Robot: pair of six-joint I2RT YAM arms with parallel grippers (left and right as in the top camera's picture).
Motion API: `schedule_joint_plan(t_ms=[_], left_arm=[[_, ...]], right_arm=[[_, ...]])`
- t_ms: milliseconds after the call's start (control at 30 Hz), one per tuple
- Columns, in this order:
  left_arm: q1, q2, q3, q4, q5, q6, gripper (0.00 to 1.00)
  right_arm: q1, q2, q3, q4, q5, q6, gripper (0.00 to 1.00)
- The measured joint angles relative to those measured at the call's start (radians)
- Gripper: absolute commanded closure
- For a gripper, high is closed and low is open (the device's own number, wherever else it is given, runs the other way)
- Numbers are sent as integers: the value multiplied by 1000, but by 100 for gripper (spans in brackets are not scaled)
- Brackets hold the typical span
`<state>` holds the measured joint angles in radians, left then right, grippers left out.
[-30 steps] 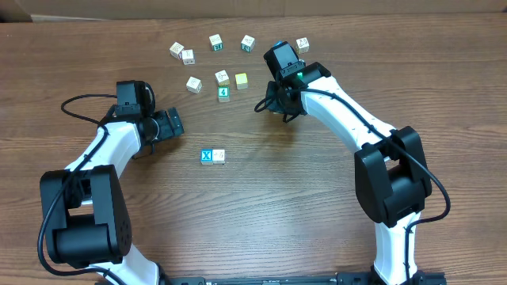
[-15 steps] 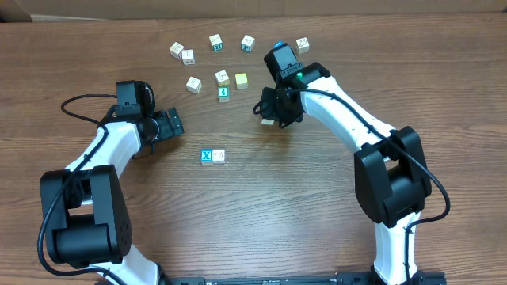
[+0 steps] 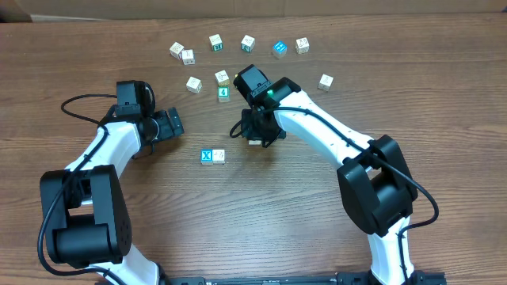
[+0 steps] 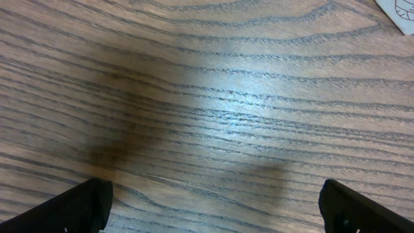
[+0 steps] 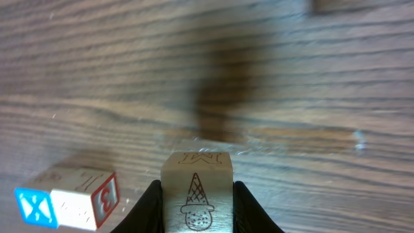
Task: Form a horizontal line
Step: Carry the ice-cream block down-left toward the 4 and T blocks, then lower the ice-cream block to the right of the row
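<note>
Two blocks lie side by side mid-table: a blue X block (image 3: pixel 207 156) and a white block with a red 3 (image 3: pixel 219 156); both show at lower left in the right wrist view, the X block (image 5: pixel 32 206) and the 3 block (image 5: pixel 84 197). My right gripper (image 3: pixel 255 136) is shut on a wooden block with an ice-cream cone drawing and a W (image 5: pixel 197 197), held just above the table, right of and a little beyond the pair. My left gripper (image 3: pixel 173 124) is open and empty, left of the pair; its view shows bare wood (image 4: pixel 213 116).
Several loose blocks lie scattered at the back: a green 4 block (image 3: pixel 223 93), a yellow-green block (image 3: pixel 240 80), a blue block (image 3: pixel 279 49), white blocks (image 3: pixel 194 83) and one at the right (image 3: pixel 325 81). A white block's corner (image 4: pixel 401 13) shows in the left wrist view.
My right gripper has moved left and toward the front with the cone block, from near the back blocks to close by the X and 3 pair. The left arm has not moved.
</note>
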<state>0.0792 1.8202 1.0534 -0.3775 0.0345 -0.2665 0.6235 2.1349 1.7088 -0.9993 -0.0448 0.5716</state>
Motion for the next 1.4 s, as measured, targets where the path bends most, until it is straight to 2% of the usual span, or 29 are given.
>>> schedule_joint_plan(t_ms=[333, 667, 800, 1400], left_arm=[[0, 0, 0, 0, 0, 0, 0], [0, 0, 0, 0, 0, 0, 1], [0, 0, 0, 0, 0, 0, 0], [0, 0, 0, 0, 0, 0, 0]], right_arm=[[-13, 0, 0, -17, 73, 5, 92], [-13, 0, -44, 4, 97, 6, 91], [-13, 0, -60, 12, 113, 5, 87], [-13, 0, -60, 19, 123, 5, 86]])
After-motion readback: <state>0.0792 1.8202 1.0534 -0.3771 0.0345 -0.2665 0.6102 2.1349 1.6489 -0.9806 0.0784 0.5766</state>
